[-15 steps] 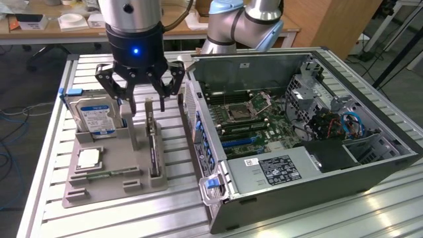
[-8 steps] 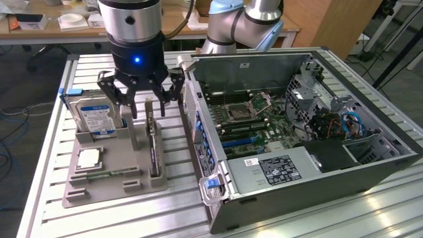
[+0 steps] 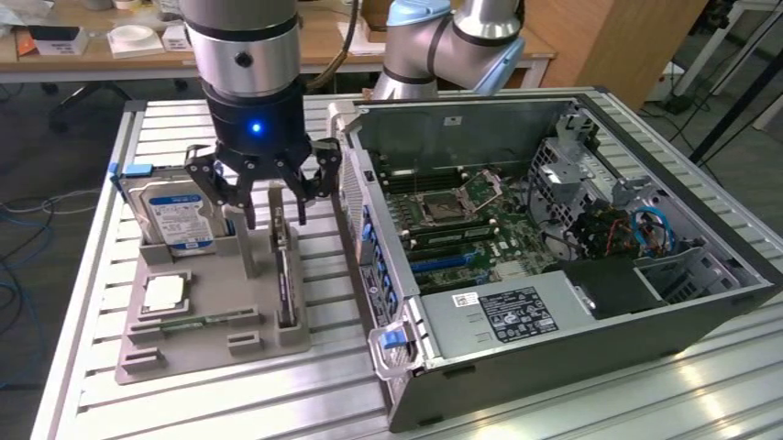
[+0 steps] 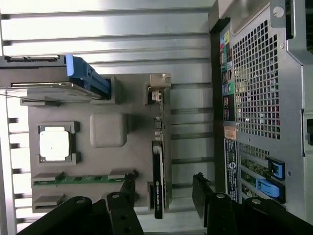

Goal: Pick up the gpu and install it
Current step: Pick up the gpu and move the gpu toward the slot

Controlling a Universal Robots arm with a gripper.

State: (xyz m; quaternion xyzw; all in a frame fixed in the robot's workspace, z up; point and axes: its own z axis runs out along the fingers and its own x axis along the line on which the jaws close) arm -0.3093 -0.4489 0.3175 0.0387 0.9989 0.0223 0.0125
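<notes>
One arm (image 3: pixel 248 64) upright | tool (image 3: pixel 275 213) spread wide | poised above gpu (image 3: pixel 285 280)

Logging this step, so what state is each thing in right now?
gpu: standing on edge in the gray holder, not gripped.
gripper: open, jaws either side of the gpu.
hard drive: upright in its holder slot.
processor: lying flat in the holder.
computer case: side open, motherboard exposed.

hard drive (image 3: pixel 180 218): blue-white label, print way too tiny to read
power supply (image 3: pixel 520 312), inside the computer case (image 3: pixel 551 385): black label plus white sticker, nothing legible
gpu (image 4: pixel 158 188), beside the computer case: white lettering on its black edge, unreadable
</notes>
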